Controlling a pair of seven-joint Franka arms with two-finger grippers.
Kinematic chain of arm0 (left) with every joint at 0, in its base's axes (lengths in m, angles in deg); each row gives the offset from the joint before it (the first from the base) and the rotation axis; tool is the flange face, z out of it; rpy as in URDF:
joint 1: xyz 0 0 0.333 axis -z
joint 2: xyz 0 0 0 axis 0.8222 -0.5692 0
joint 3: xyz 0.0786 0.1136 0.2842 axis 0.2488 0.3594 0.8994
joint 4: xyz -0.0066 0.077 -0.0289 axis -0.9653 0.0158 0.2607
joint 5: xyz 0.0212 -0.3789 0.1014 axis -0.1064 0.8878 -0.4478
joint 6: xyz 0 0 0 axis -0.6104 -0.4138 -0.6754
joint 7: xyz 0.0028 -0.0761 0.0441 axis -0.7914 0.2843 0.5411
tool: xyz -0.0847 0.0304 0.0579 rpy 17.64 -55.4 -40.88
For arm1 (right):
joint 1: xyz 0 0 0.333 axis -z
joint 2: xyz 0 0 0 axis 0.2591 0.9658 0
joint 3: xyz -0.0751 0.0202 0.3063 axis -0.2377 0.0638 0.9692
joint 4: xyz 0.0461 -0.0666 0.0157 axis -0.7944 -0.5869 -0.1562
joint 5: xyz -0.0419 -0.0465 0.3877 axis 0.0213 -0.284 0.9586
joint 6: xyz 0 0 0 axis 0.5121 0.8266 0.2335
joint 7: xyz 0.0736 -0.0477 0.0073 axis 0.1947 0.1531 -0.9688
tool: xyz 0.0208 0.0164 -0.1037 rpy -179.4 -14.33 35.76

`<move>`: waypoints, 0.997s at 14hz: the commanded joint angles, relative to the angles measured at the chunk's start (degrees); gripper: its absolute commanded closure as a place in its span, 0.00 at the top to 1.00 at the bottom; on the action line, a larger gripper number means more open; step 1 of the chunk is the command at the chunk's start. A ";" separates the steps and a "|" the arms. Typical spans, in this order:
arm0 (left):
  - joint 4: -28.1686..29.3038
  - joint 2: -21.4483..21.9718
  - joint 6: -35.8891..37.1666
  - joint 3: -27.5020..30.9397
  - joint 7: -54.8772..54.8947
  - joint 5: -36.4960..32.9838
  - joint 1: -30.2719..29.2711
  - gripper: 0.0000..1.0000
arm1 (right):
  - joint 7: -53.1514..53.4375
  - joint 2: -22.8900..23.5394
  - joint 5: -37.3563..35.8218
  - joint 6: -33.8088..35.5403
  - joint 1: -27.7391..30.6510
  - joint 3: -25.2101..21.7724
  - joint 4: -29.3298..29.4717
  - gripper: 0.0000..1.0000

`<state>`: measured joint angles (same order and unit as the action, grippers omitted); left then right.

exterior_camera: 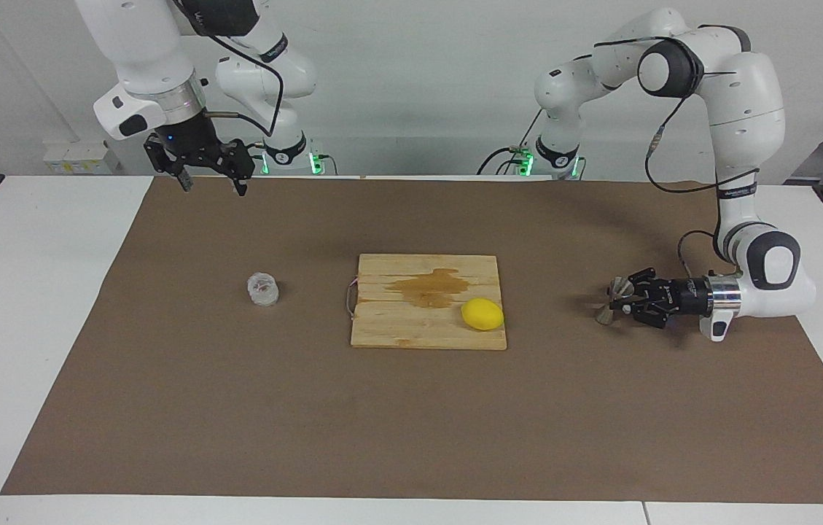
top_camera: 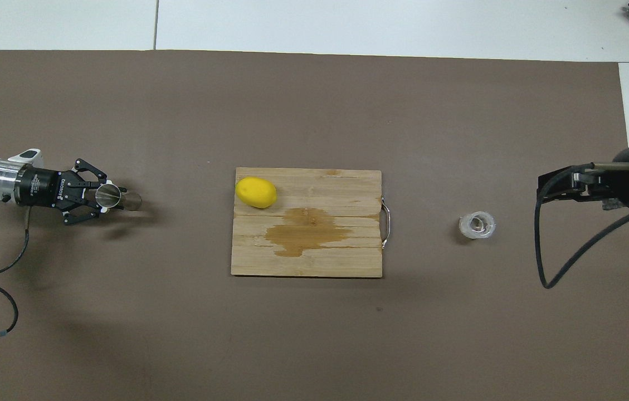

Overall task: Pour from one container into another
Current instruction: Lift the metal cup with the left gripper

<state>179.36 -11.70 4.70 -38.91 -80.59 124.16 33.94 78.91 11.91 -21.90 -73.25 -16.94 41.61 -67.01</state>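
left gripper (exterior_camera: 621,299) at frame right, closing around metal jigger (exterior_camera: 611,300)'s narrow waist: light, rigid, slick | right gripper (exterior_camera: 211,180) upper left, jaws spread, empty | glass cup (exterior_camera: 263,289) left of centre: fragile, take by faceted sides

The middle of the tabletop (exterior_camera: 411,430) is taken by a flat rectangular wooden cutting board (exterior_camera: 411,328) carrying a yellow oval lemon (exterior_camera: 482,314). Toward the right arm's end, a small squat clear glass cup (exterior_camera: 263,289) stands alone with open mat all round. The brown mat farther from the robots than the board offers a wide free lane.
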 commanded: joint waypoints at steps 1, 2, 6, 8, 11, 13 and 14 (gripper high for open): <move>0.47 -0.09 1.14 0.01 0.21 1.44 -0.52 0.27 | -0.35 -1.17 1.41 -0.03 0.34 -0.19 -1.36 1.00; 0.47 -0.09 1.14 0.01 0.21 1.52 -0.60 0.26 | -0.35 -1.17 1.32 -0.03 0.34 -0.19 -1.36 1.00; 0.55 -0.35 1.58 0.01 0.21 2.49 -0.69 0.20 | -0.35 -1.17 1.32 -0.03 0.34 -0.19 -1.28 1.00; 0.47 -0.26 1.93 -0.08 0.13 3.80 -0.69 0.13 | -0.35 -1.17 1.41 -0.03 0.34 -0.19 -1.28 1.00; 0.47 -0.18 2.37 -0.34 0.04 5.38 -0.61 0.02 | -0.35 -1.17 1.41 -0.03 0.34 -0.19 -1.36 1.00; 0.47 0.26 2.46 -0.96 -1.27 6.62 -0.17 0.02 | -0.35 -1.17 1.41 -0.03 0.34 -0.19 -1.36 1.00; 0.55 0.53 2.46 -1.13 -1.80 7.23 0.01 0.02 | -0.35 -1.17 1.41 -0.03 0.34 -0.19 -1.36 1.00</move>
<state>179.36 -11.91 6.13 -39.57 -80.94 129.52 33.93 78.91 11.91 -21.90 -73.25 -16.94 41.61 -67.01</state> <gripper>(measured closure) 0.692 0.000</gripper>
